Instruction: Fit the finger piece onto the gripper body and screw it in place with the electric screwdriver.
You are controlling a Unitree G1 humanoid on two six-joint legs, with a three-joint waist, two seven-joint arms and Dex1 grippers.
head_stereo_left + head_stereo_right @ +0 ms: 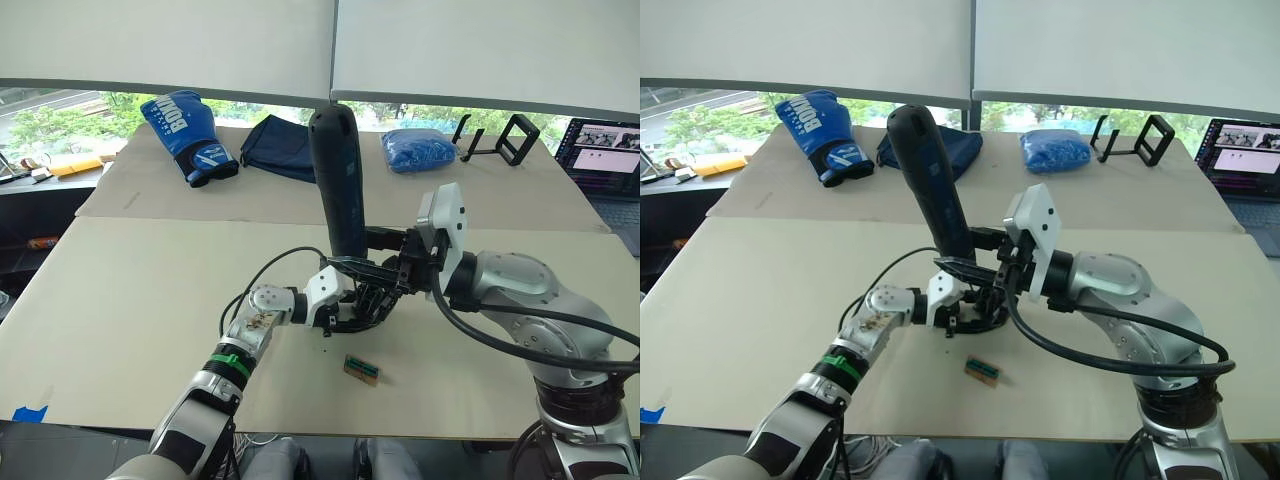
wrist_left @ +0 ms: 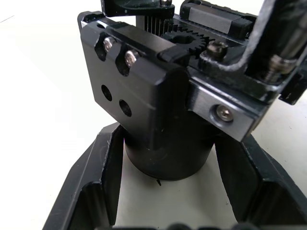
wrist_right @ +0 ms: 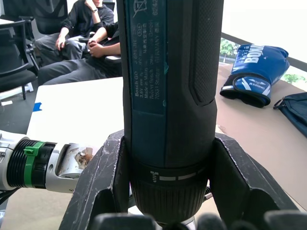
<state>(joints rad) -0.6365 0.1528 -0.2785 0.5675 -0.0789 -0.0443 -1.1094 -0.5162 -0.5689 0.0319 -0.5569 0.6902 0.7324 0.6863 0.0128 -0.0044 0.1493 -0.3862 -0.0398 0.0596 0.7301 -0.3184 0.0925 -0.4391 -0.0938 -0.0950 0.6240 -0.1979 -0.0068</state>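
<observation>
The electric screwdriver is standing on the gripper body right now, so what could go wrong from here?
The electric screwdriver leans in the right gripper; pressed at a slant, its bit could slip off the screw. The left gripper holds only the round base of the gripper body, which might twist or tip under driving force. The small green-brown block lies loose beside the work and could get knocked by either arm.

**Hidden at the joint**

The screwdriver [image 1: 337, 180] bit is buried behind the right tool [image 1: 385, 272] and the body [image 2: 158, 129]. The finger piece cannot be picked out in that dark cluster. The laptop [image 1: 606, 165] at 3 o'clock is cut by the frame edge.
</observation>
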